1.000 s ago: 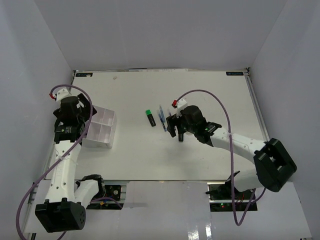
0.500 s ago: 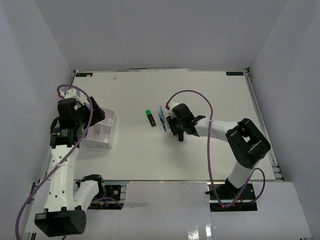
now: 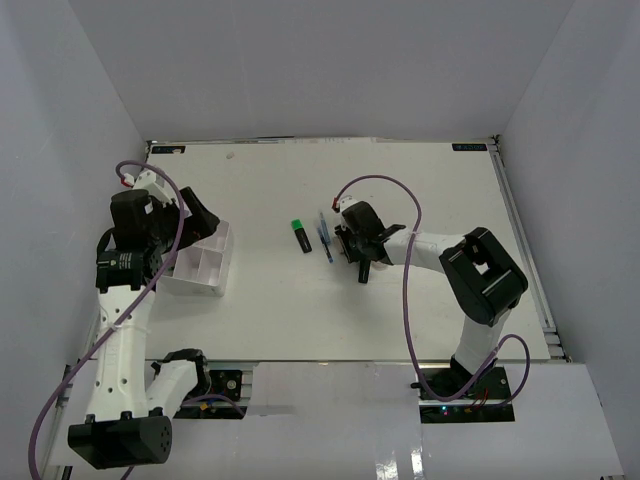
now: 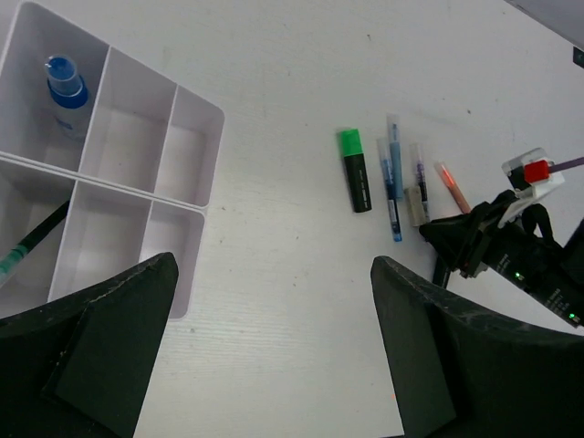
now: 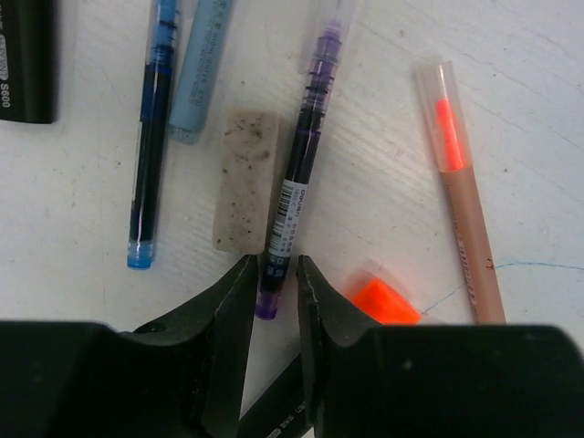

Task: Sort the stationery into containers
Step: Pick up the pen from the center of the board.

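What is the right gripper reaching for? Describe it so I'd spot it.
On the white table, look just right of the green-capped black highlighter. It is the thin purple pen with a clear cap, between a speckled grey block and a tan pencil: the only purple one.

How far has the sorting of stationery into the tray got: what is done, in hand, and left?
Done: the blue-capped bottle and one green pen lie in the tray. In hand: the right pincer straddles the purple pen at its end, grip uncertain; the left pincer is open and empty. Left: green highlighter, blue pen, speckled block, orange-tipped pen.
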Available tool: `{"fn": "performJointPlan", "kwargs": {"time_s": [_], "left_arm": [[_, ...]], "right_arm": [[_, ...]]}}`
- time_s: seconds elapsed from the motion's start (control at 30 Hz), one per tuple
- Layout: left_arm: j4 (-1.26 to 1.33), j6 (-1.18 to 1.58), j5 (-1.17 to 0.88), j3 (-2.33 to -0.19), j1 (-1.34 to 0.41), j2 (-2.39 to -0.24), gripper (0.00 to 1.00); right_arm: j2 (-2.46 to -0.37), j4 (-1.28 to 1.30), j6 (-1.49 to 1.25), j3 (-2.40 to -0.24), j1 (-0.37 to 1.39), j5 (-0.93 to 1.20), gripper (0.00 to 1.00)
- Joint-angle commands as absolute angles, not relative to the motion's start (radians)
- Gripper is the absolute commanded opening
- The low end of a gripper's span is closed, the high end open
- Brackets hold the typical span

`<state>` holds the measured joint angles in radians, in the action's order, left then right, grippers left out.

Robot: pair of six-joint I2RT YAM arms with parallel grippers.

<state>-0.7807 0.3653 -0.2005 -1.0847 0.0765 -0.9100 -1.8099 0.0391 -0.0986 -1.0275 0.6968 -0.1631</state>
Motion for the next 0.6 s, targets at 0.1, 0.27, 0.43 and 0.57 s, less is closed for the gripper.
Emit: {"fn": "performJointPlan", "kwargs": {"time_s": [0.1, 0.27, 0.43, 0.57], "left_arm": [[-0.792, 0.38, -0.38, -1.154, 0.08, -0.933, 0.98], [-0.767, 0.442, -0.52, -1.164, 0.08, -0.951, 0.98], [-0.716, 0.514, -0.598, -1.177, 0.069, -0.962, 0.98], [-0.667, 0.575, -0.611, -1.181, 0.025, -0.969, 0.98]], "right_arm": [[-1.832, 0.048, -0.094, -1.025, 0.658, -0.207, 0.22], [-1.741, 0.026, -0.068, -1.0, 0.657, -0.19, 0.08], [-1.59, 0.002, -0.04, -0.954, 0.658, -0.141, 0.08], [-1.453, -0.087, -0.006, -0.894, 0.673, -0.023, 0.08]]}}
